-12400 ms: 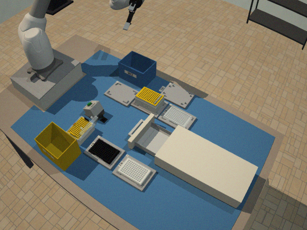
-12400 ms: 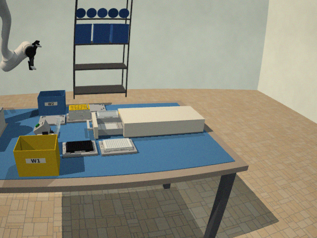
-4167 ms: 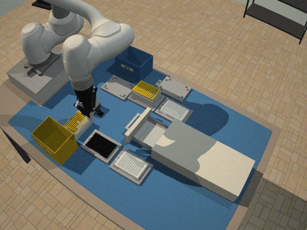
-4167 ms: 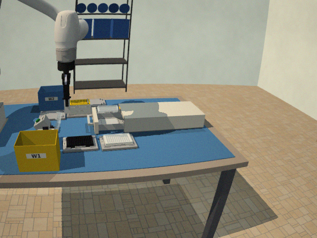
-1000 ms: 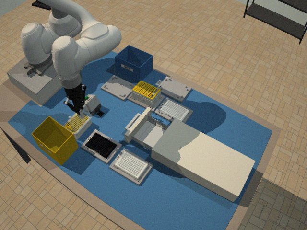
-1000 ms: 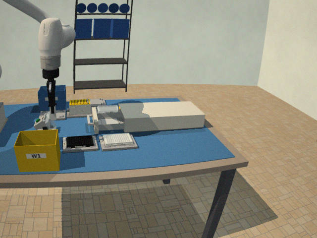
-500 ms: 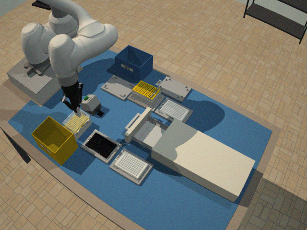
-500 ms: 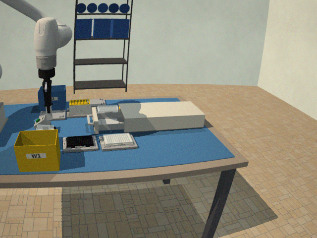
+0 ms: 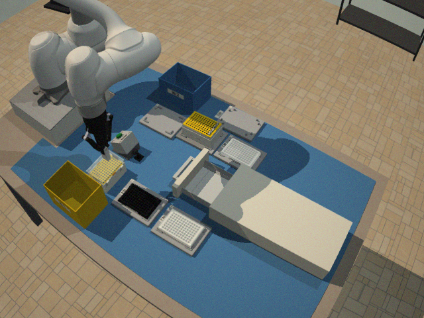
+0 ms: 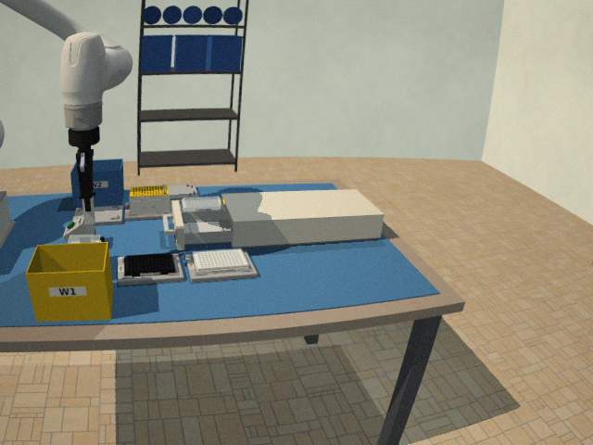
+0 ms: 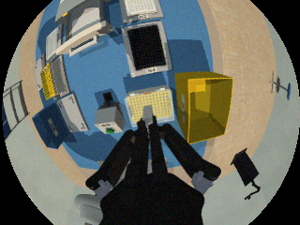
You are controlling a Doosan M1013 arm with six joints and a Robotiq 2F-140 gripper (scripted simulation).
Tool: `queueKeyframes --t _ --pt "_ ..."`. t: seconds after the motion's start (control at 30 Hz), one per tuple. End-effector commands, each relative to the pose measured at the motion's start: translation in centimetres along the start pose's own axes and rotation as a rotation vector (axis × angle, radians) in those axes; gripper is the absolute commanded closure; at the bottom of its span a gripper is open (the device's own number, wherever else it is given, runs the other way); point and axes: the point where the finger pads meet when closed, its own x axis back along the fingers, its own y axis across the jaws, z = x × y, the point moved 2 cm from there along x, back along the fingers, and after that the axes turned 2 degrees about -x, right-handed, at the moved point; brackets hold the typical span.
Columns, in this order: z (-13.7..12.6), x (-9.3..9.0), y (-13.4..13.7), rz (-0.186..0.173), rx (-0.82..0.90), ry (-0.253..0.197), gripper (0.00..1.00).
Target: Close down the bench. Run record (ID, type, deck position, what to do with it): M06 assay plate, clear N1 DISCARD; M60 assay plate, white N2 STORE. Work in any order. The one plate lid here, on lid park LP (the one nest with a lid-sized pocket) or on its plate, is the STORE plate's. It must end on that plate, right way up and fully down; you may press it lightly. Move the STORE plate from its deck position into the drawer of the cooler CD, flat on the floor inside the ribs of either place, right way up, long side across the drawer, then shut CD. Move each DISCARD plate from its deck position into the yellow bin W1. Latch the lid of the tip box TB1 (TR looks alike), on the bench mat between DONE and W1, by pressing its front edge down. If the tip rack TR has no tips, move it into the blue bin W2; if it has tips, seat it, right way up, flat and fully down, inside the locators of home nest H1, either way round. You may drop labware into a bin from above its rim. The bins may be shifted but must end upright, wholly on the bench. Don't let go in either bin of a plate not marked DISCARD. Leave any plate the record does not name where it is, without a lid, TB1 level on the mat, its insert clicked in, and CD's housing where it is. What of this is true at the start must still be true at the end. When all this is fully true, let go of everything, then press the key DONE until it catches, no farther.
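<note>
the gripper (image 9: 106,156) is fully closed with nothing between the fingers; its tips point down onto the edge of the tip box lid (image 9: 105,167) nearest the done key (image 9: 118,135), and contact cannot be confirmed. in the top view the tip box sits at 8 o'clock from frame centre, between the key housing at its 1 o'clock and the yellow bin (image 9: 73,193) at its 8 o'clock, just beside the bin. in the wrist view the closed tips (image 11: 148,114) lie over the box's near edge, the yellow bin (image 11: 202,107) at 3 o'clock. the black plate (image 9: 140,201) sits in a nest at 4 o'clock from the tip box, the white plate (image 9: 181,227) in the next nest at 4 o'clock from that. the cooler (image 9: 284,222) lies at 4 o'clock from centre, its drawer (image 9: 202,177) pulled open. a yellow-topped rack (image 9: 202,127) stands near centre, a plate (image 9: 240,151) at its 4 o'clock, the blue bin (image 9: 185,85) at its 11 o'clock.
</note>
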Motion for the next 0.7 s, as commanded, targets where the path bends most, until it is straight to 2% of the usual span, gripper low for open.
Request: queueKeyframes --t 0.0,0.23,0.67 --pt "0.0 0.0 0.0 0.0 0.0 0.0 1.0" --pt "0.0 0.0 0.0 0.0 0.0 0.0 1.0" --pt "0.0 2.2 0.0 0.0 0.0 0.0 1.0"
